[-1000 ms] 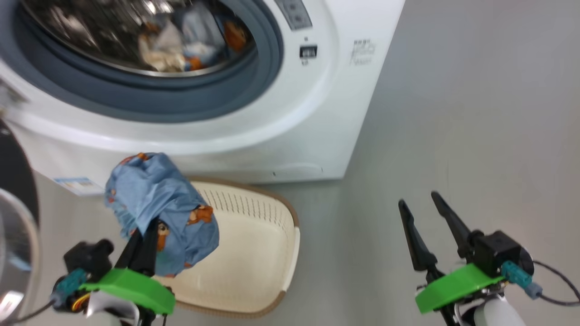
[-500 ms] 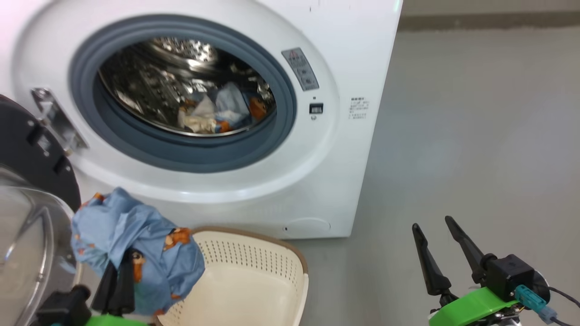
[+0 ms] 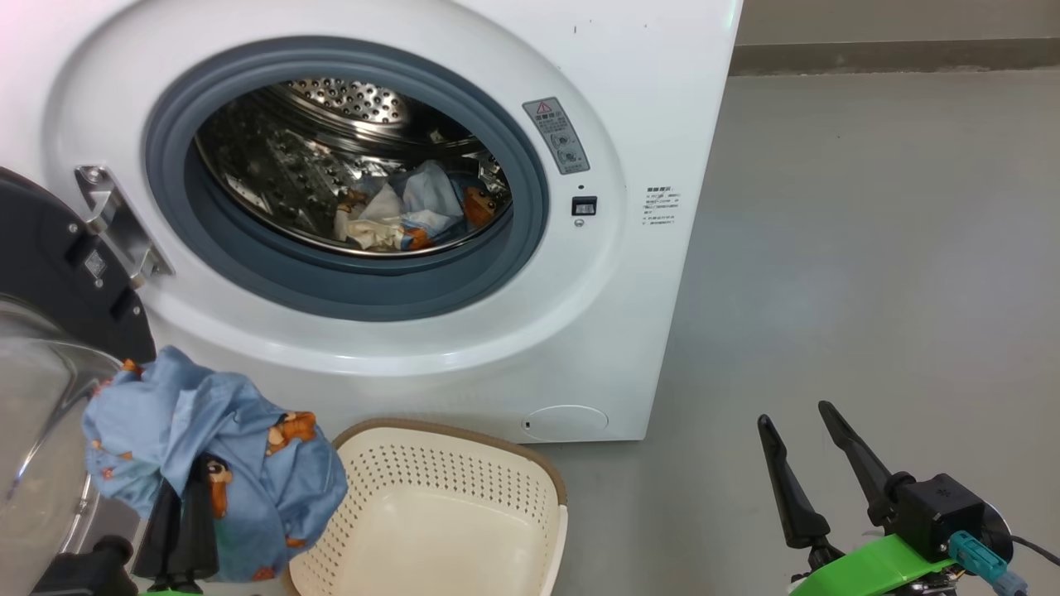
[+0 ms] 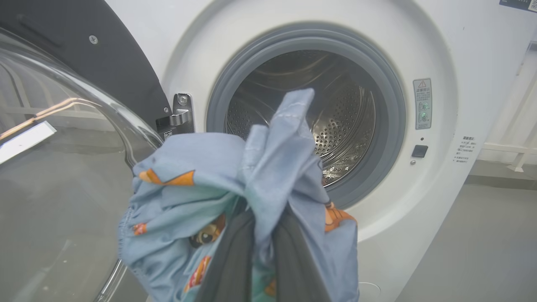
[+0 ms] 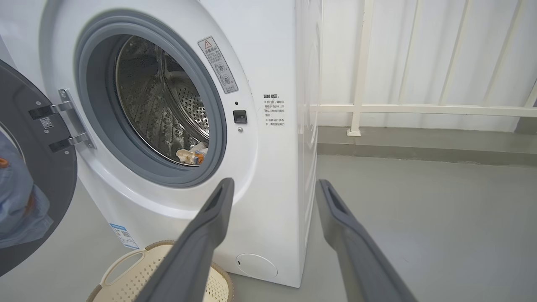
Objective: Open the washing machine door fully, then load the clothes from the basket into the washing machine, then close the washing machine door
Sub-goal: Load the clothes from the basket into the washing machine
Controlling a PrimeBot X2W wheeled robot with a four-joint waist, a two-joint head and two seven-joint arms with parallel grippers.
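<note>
washing machine door hangs wide at the left, basket sits below the drum, left gripper is clamped on a blue clothes bundle right beside the door glass, right gripper has its fingers spread apart, off to the side.

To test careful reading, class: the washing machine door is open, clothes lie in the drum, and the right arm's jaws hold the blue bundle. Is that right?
No: the left gripper, not the right gripper, has its jaws shut on the blue bundle, as the head view shows. The rest stands: the washing machine door is open and clothes lie in the drum.
</note>
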